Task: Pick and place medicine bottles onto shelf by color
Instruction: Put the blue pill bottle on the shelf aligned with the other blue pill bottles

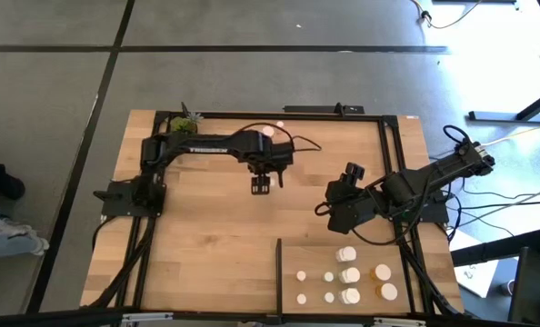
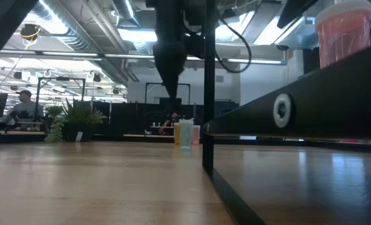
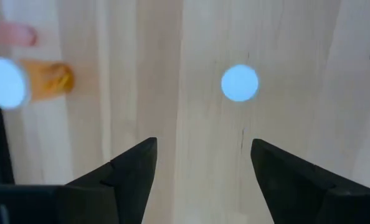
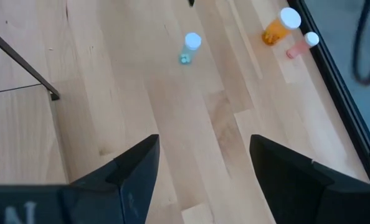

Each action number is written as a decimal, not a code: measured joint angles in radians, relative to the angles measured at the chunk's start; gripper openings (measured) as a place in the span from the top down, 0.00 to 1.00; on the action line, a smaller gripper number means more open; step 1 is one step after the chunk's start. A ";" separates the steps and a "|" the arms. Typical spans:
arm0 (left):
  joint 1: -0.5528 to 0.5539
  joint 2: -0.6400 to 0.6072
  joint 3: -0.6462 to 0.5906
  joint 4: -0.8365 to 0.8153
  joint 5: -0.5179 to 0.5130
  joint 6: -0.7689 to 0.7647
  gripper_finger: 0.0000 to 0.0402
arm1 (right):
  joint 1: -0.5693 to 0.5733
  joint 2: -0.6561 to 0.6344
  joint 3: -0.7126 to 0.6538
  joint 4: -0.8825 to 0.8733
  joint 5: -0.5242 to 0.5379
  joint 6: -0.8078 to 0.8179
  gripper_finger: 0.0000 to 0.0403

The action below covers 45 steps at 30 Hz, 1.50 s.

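Observation:
My left gripper (image 1: 261, 185) hangs open over the middle of the table, fingers pointing down (image 3: 203, 146). Just beyond its fingertips a bottle stands upright, showing only its round white cap (image 3: 240, 83). An orange bottle (image 3: 48, 81) stands upright nearby, beside a pinkish one (image 3: 10, 34). My right gripper (image 1: 332, 211) is open and empty (image 4: 203, 143), above the table just beyond the shelf (image 1: 370, 309). Several white bottles (image 1: 349, 274) and two orange ones (image 1: 380, 271) stand on the shelf. The right wrist view shows the pale greenish bottle (image 4: 190, 46), the orange one (image 4: 278, 28) and the pinkish one (image 4: 300, 45).
The shelf's black strip (image 1: 279, 272) stands along its left side; it shows as a dark post in the low view (image 2: 207, 94). A small potted plant (image 1: 184, 121) sits at the table's far left corner. The black frame (image 1: 393, 173) runs along the table's right side.

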 joint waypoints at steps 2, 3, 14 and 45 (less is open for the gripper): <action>0.000 -0.028 0.000 -0.026 0.000 -0.034 0.37 | 0.000 0.000 0.000 0.004 -0.001 0.000 0.38; -0.001 -0.038 0.000 -0.038 0.000 -0.043 0.37 | 0.000 0.000 0.000 0.005 0.000 -0.001 0.38; -0.065 -0.187 -0.041 -0.071 -0.027 -0.122 0.37 | 0.000 0.000 0.000 0.035 -0.001 -0.002 0.38; -0.449 -0.832 -0.635 0.166 -0.259 -0.532 0.37 | -0.068 0.005 0.000 0.298 -0.104 -0.212 0.38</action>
